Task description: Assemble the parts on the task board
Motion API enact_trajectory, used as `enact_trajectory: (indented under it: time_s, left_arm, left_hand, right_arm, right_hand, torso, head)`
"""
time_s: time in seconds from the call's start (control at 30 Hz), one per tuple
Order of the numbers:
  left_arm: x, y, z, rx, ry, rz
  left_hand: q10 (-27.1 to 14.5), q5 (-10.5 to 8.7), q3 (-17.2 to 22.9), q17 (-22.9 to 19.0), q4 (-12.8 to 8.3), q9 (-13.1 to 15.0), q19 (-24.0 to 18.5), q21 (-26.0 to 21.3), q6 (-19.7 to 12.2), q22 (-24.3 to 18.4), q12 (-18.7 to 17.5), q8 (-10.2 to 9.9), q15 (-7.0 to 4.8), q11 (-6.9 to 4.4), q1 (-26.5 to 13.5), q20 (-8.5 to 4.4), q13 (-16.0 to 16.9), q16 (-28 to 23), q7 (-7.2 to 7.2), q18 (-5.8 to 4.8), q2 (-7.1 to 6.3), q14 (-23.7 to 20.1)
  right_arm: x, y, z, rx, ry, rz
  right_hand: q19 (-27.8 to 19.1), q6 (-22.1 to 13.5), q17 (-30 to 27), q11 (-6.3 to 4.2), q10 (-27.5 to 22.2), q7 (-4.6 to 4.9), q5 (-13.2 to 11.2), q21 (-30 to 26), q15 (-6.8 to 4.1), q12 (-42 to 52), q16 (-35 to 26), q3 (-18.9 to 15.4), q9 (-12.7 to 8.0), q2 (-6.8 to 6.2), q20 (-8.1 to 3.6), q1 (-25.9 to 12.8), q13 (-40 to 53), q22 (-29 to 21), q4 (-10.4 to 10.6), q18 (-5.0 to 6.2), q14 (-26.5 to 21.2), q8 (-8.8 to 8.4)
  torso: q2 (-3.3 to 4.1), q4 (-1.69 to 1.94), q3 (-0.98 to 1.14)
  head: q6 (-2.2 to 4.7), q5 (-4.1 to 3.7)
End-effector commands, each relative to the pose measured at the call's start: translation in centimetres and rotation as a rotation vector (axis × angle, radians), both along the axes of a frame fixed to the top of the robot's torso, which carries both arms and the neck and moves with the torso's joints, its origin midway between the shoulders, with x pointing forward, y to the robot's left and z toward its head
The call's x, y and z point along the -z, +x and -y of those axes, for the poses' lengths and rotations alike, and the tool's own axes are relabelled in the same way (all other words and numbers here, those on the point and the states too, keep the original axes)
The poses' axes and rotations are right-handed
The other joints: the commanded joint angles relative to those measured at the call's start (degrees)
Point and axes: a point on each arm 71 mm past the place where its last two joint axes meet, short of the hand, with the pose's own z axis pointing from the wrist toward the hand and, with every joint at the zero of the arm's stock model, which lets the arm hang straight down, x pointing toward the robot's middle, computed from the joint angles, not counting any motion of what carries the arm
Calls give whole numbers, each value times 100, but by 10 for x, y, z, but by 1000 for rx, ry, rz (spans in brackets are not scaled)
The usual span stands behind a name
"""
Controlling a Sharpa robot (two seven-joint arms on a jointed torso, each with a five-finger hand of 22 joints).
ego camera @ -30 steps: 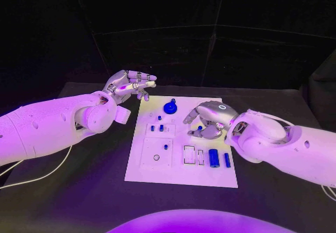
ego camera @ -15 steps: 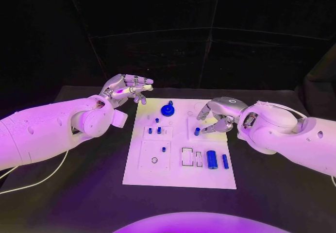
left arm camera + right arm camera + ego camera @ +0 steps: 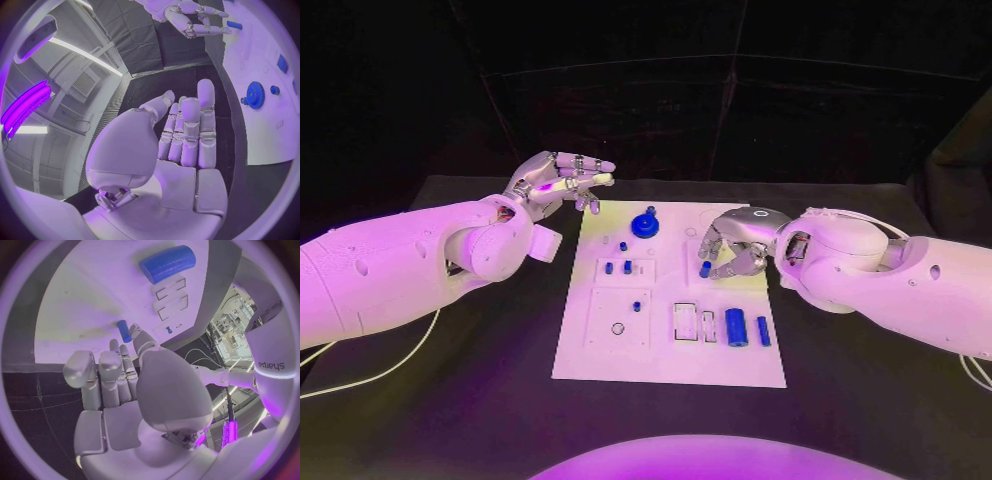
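Observation:
The white task board lies in the middle of the black table. My right hand reaches down over the board's right half, and its fingertips hover near a small blue peg that stands on the board. My left hand hovers above the table off the board's far left corner. It holds nothing, and its fingers lie side by side with the thumb apart. A blue gear sits at the board's far end. Two blue cylinders lie near the right edge, the larger one also in the right wrist view.
Several short blue pegs stand in the board's left half, one more nearer me. A rectangular slot and a small ring hole mark the near half. A white cable trails over the table at the left.
My right hand drew back to the right, then came in again over the small blue peg, which stays in place. The left hand has barely moved.

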Motion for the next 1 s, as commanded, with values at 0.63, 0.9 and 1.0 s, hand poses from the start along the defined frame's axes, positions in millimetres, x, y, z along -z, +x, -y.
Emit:
enact_trajectory:
  time_s: [0.63,0.9,1.0]
  left_arm:
    - [-1,0,0,7,-7,0]
    - [-1,0,0,7,-7,0]
    - [-1,0,0,7,-7,0]
  left_hand:
    - [-47,6,-41,-9,-13,-8,-36,-43,-49,-12,48,8,4,-2,17,22,5,-27,10,74,36,-61]
    - [-50,7,-40,-10,-15,-7,-36,-46,-49,-13,53,10,4,-2,22,23,5,-27,10,74,43,-63]
    - [-52,6,-41,-9,-15,-7,-36,-47,-50,-14,55,10,4,-2,23,23,5,-25,10,74,45,-63]
  right_arm:
    - [12,4,-9,-26,-65,-35]
    - [9,6,-10,-16,-25,9]
    - [6,5,-11,-19,13,36]
  right_hand:
    - [168,533,-82,-27,557,39,-158,254,-70,-295,-123,835,13,12,-26,-13,-8,351,17,-72,79,55]
    - [249,725,-90,-69,767,18,-447,374,-98,-350,-137,1218,23,61,-48,-22,12,535,11,-104,89,80]
    - [289,808,-87,-97,863,-8,-457,426,-117,-339,-137,1299,33,62,-61,-49,24,617,16,-119,93,105]
  torso:
    - [-1,-1,-2]
    - [-1,-8,-2]
    - [-2,-16,-2]
  head:
    - [-45,23]
    - [-50,19]
    - [-51,18]
